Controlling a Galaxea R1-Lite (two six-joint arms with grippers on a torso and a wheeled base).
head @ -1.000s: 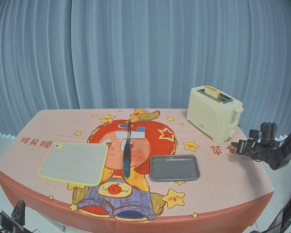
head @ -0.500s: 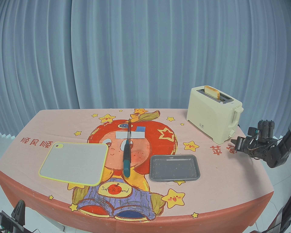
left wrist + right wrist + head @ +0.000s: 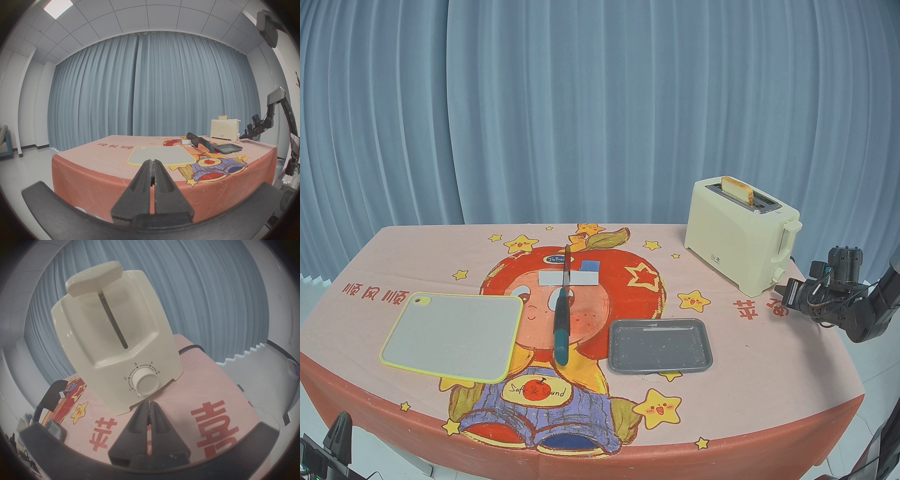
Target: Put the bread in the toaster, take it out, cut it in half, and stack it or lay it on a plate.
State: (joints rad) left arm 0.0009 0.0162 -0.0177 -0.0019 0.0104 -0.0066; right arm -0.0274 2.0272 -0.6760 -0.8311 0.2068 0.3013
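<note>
A cream toaster (image 3: 741, 234) stands at the table's back right with a slice of bread (image 3: 737, 189) sticking up out of one slot. Its lever (image 3: 94, 278) is at the top of its track, above the dial (image 3: 146, 383). My right gripper (image 3: 781, 290) is shut and empty, low over the cloth just off the toaster's lever end, pointing at the dial (image 3: 779, 274). A grey plate (image 3: 660, 345) lies right of centre, a teal-handled knife (image 3: 562, 312) beside it, and a cutting board (image 3: 453, 335) at the left. My left gripper (image 3: 152, 168) is shut, above table height, in front of the table's front left edge.
A white and blue block (image 3: 570, 275) props the knife's blade at mid-table. The toaster's black cord (image 3: 190, 348) runs off behind it. The table's right edge (image 3: 845, 356) lies close beside the right arm. Blue curtains hang behind the table.
My right gripper has edged closer to the toaster's lever end. The bread, knife, plate and board have not moved.
</note>
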